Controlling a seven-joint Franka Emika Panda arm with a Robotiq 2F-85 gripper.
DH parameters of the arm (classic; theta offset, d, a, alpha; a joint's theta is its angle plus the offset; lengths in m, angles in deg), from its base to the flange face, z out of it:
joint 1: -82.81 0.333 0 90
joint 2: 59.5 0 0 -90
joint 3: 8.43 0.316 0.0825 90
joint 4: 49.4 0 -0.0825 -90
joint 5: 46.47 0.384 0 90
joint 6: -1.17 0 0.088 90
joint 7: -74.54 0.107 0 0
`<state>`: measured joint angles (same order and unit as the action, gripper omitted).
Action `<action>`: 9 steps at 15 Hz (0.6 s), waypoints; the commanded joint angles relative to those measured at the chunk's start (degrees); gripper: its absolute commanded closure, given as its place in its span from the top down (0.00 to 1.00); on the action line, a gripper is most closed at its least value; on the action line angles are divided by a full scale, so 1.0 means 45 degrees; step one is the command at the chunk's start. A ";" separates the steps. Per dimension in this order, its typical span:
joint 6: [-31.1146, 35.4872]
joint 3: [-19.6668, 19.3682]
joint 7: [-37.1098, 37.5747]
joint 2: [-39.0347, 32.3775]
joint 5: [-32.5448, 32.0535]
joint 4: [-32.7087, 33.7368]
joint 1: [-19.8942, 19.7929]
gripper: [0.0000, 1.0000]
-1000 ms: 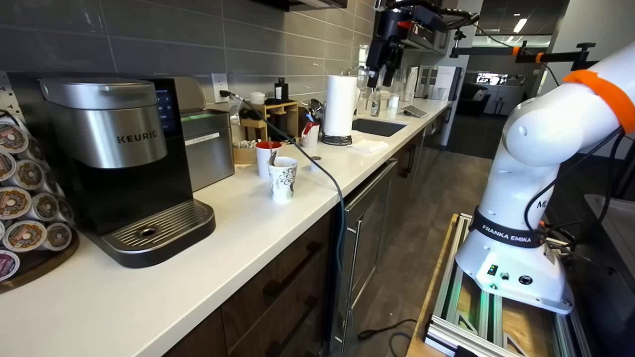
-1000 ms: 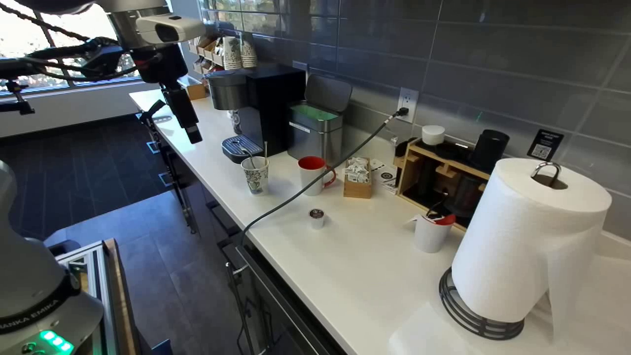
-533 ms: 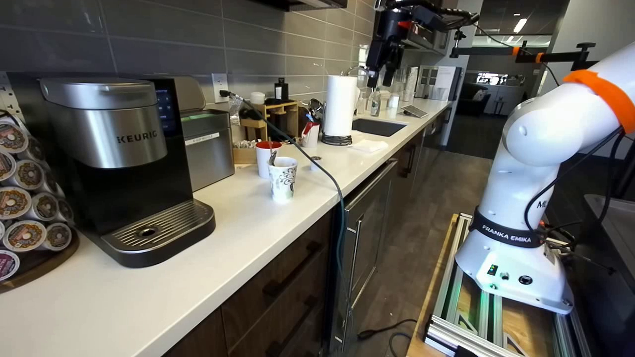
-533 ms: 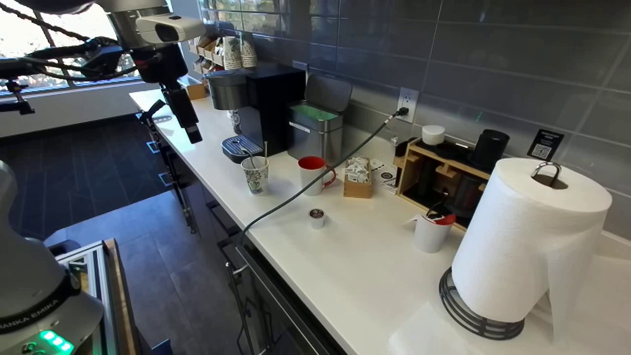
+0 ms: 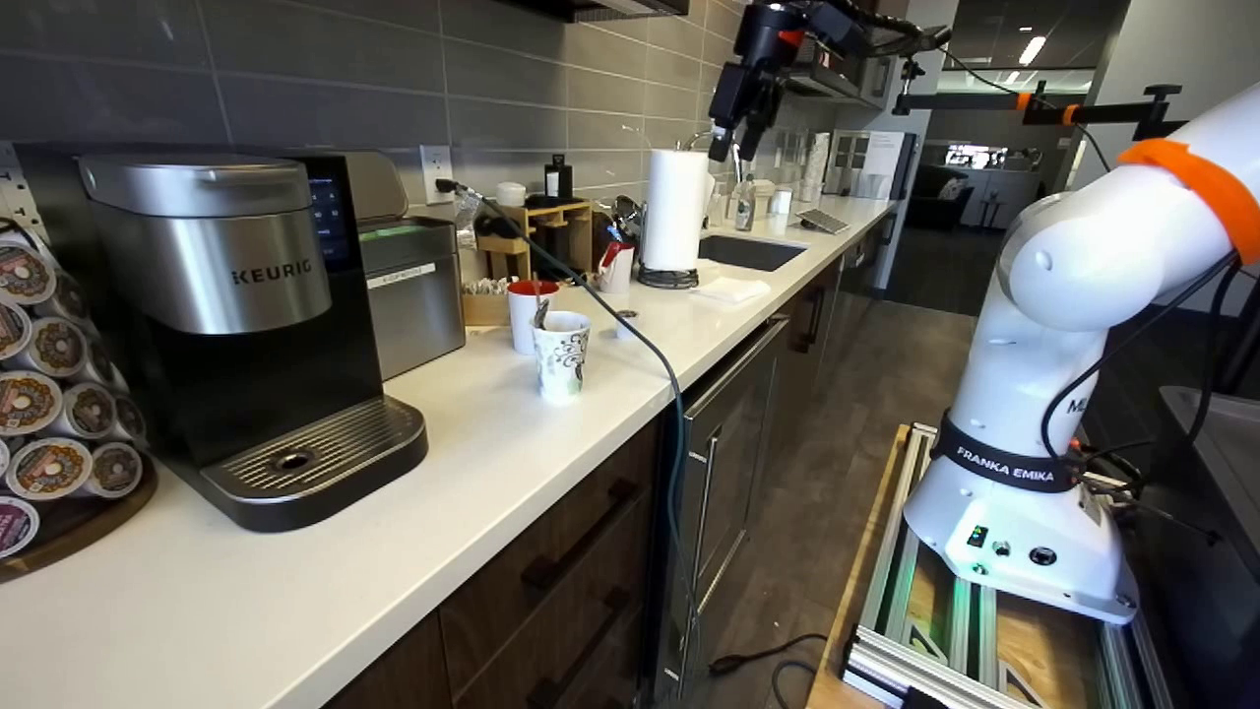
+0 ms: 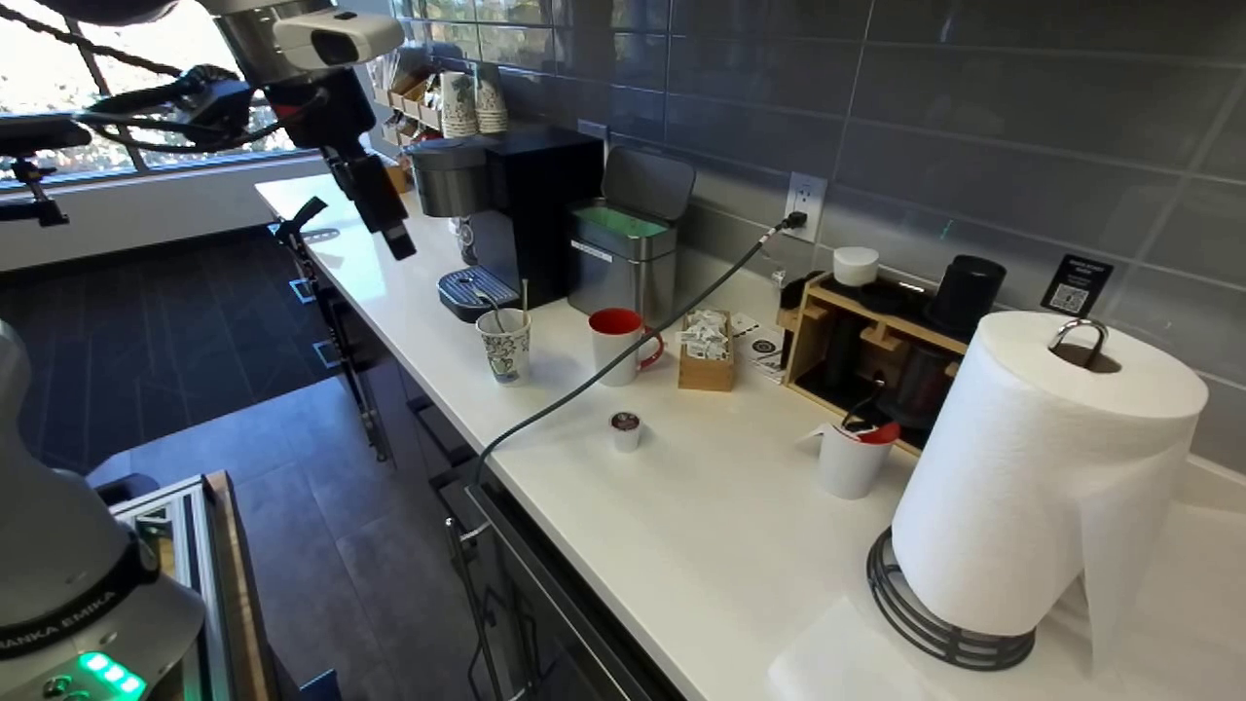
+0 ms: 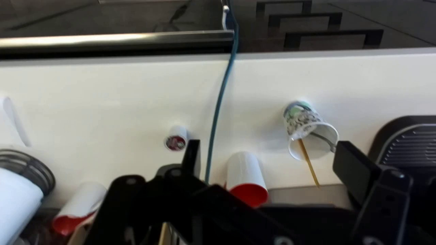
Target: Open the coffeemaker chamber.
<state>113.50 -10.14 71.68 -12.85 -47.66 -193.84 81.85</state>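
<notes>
The coffeemaker (image 5: 212, 271) is a black and brushed-silver machine on the counter in both exterior views (image 6: 545, 204). Its chamber (image 5: 197, 185) is the domed top section, and its lid lies flat and closed; the top also shows in an exterior view (image 6: 448, 146). In the wrist view only part of the drip tray (image 7: 414, 143) shows at the right edge. My gripper (image 5: 735, 150) is raised above the counter, well apart from the coffeemaker. In the wrist view my gripper (image 7: 272, 160) has its fingers wide apart with nothing between them.
A patterned paper cup (image 5: 561, 359) with a spoon and stick stands near the drip tray. A red-lined mug (image 6: 615, 346), a pod (image 6: 626, 433) and a silver bin (image 5: 418, 305) are close by. A cable (image 6: 633, 350) crosses the counter. A pod rack (image 5: 59, 394) adjoins the machine.
In the last half second my gripper has risen and shifted a little toward the coffeemaker side, tilting slightly. Before that it stood still. The coffeemaker and other objects have not moved.
</notes>
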 commanded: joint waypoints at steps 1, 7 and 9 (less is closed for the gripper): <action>0.2178 0.0619 0.0048 -0.0105 0.1005 0.0133 0.1180 1.00; 0.5821 0.1672 -0.1143 -0.1046 0.1714 0.0373 0.3542 1.00; 0.7063 0.1901 -0.1641 -0.1449 0.1628 0.0375 0.4258 1.00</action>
<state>139.23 -2.36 68.08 -15.89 -41.15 -193.05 97.00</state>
